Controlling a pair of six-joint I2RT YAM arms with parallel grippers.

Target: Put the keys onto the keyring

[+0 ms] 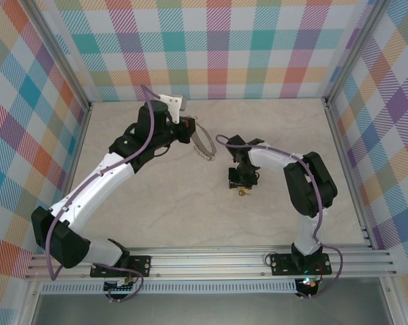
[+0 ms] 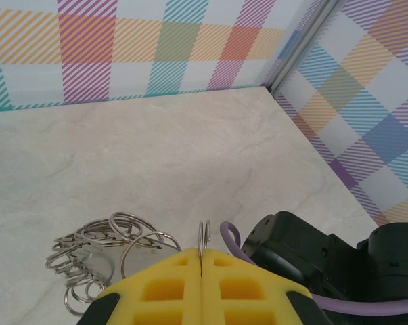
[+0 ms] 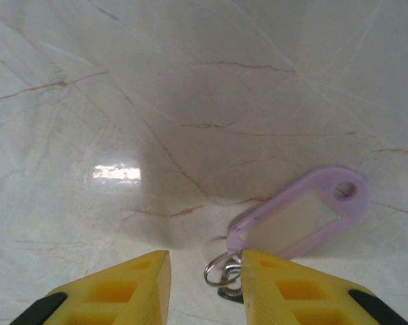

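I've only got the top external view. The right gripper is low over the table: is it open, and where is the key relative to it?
Observer: Open. In the right wrist view the right gripper has its fingers apart, and the small rings of the lilac key tag lie between them on the table.
Operator: And is the left gripper really holding the keyring?
Observer: Yes. The left wrist view shows the left gripper shut on one thin ring of the keyring, with the rest bunched beside the fingers.

Lab-style robot test cell; plaid-printed walls, aluminium frame rails, marble-look tabletop
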